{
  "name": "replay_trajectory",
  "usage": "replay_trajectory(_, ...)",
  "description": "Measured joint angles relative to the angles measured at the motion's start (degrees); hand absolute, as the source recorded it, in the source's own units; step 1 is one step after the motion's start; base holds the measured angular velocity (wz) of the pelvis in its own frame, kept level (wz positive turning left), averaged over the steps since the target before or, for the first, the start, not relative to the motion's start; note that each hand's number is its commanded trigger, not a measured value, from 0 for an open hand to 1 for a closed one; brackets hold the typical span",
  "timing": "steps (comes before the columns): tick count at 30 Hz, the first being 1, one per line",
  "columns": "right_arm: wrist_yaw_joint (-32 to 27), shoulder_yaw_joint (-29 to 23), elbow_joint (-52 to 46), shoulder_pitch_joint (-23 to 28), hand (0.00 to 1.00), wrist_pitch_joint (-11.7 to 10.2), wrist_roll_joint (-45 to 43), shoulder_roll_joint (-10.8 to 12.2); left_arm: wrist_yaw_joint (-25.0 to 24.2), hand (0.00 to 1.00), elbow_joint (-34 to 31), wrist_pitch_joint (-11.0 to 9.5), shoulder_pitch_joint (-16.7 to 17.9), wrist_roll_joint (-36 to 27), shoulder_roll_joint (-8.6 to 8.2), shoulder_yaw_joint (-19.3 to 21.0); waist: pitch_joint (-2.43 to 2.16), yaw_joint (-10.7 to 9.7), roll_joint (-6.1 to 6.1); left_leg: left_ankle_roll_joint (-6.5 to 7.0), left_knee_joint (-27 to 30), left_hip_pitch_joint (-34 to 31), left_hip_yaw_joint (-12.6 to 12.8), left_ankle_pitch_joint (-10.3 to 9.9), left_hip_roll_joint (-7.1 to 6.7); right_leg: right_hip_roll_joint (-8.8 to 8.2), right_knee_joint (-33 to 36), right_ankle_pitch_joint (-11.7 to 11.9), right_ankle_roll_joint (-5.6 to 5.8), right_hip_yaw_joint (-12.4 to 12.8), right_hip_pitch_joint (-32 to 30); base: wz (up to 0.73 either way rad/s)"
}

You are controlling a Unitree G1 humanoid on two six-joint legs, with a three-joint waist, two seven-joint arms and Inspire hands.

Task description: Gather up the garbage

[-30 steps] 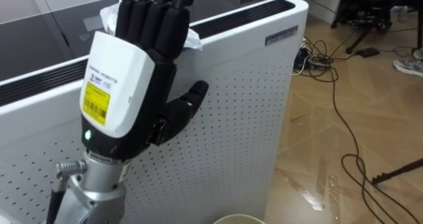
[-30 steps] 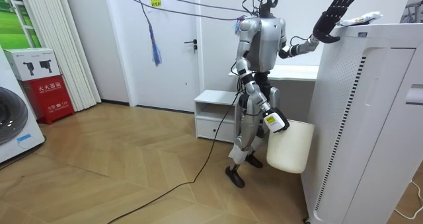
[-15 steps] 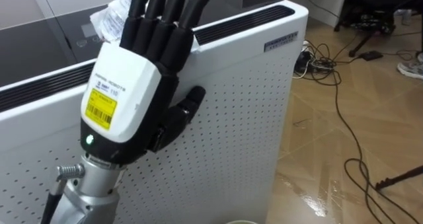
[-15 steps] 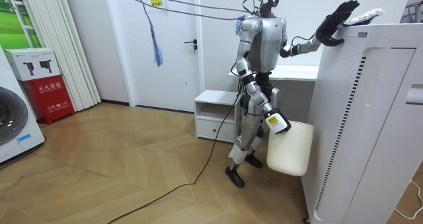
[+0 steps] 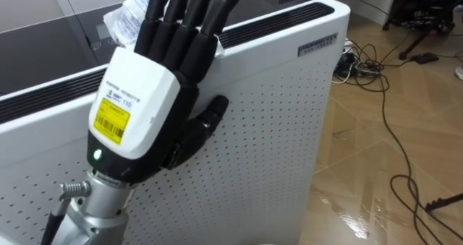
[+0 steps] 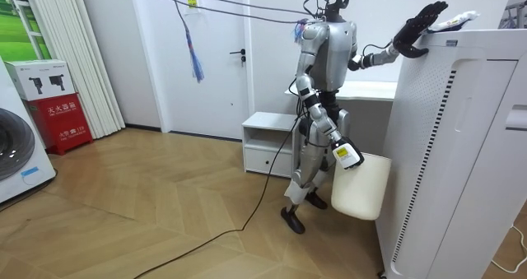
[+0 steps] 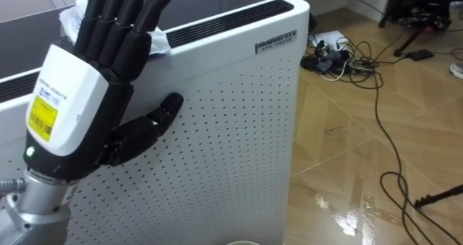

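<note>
The left hand (image 5: 137, 104), fingers straight and apart, is up at the white machine's (image 5: 275, 122) top edge; the crumpled wrapper (image 5: 121, 24) lies just beyond.

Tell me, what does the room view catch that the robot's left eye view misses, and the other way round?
Room view: the whole robot standing beside the tall white appliance, its right robot hand low at a cream bin, plus a white cabinet, a door and a washing machine.
Left eye view: the appliance's perforated side up close and tangled cables on the wooden floor.
Both: the left robot hand, fingers straight, raised at the crumpled white wrapper on the appliance's top.
</note>
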Motion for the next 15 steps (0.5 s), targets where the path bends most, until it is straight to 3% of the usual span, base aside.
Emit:
replay_trajectory(10, -0.2, 0.0, -0.7, 0.2, 1.0, 0.0, 0.1, -0.5, 0.0, 0.0, -1.6, -0.1, 0.3, 0.0, 0.69, 0.3, 0.07, 0.2, -0.24, 0.0, -0.1, 0.0, -0.2, 0.0, -0.05, 0.03, -0.1, 0.0, 0.0, 0.1, 0.0, 0.0)
replay_trajectory(15, 0.0, -0.2, -0.7, 1.3, 1.0, 0.0, -0.4, -0.4, 0.4, 0.0, -5.3, -2.2, 1.0, 2.9, -0.17, 3.8, 0.01, 0.2, -0.31, 0.0, -0.2, -0.1, -1.4, 0.0, -0.31, 0.16, -0.3, 0.0, 0.0, -0.5, 0.0, 0.0)
